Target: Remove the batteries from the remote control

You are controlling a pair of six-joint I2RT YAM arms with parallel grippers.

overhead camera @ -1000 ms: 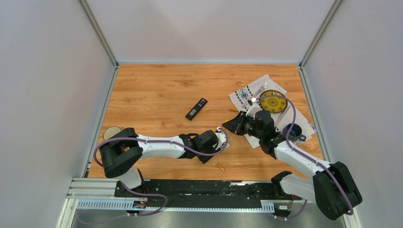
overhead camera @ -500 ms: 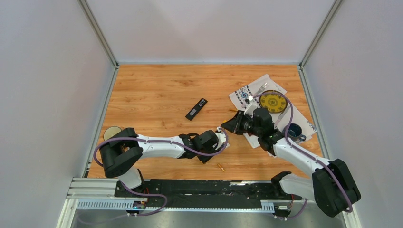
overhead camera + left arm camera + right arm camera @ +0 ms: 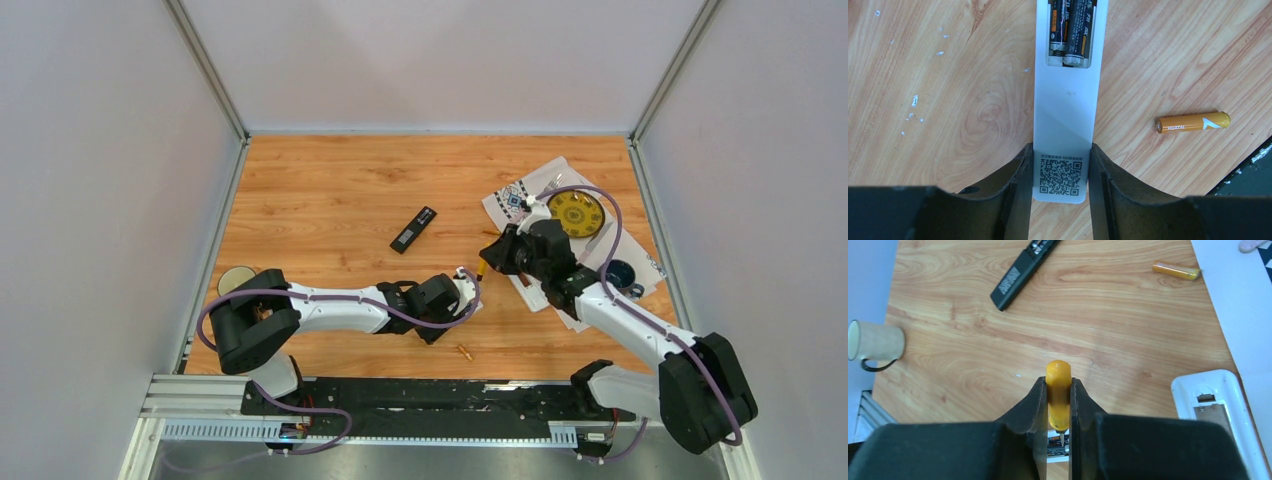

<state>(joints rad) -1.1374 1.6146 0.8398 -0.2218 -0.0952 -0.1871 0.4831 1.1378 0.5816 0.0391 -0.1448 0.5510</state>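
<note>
My left gripper (image 3: 1060, 155) is shut on the QR-code end of a white remote (image 3: 1065, 105) lying on the table. Its open compartment holds two dark batteries (image 3: 1071, 30). An orange battery (image 3: 1193, 122) lies loose to its right, also in the top view (image 3: 465, 351). My right gripper (image 3: 1058, 385) is shut on a yellow-handled screwdriver (image 3: 1058, 390), tip down just above the dark batteries (image 3: 1057, 446). In the top view the right gripper (image 3: 490, 262) hovers next to the left gripper (image 3: 460, 290). Another orange battery (image 3: 1176, 271) lies by the paper.
A black remote (image 3: 414, 229) with its compartment open lies mid-table. A second white remote (image 3: 1218, 415) with an empty compartment lies right of my right gripper. A tan cup (image 3: 237, 279) stands at the left. A patterned paper (image 3: 520, 197), yellow plate (image 3: 575, 213) and blue mug (image 3: 615, 273) are at the right.
The right gripper has turned and tipped the screwdriver down toward the white remote's compartment. The left arm and the remote have not moved.
</note>
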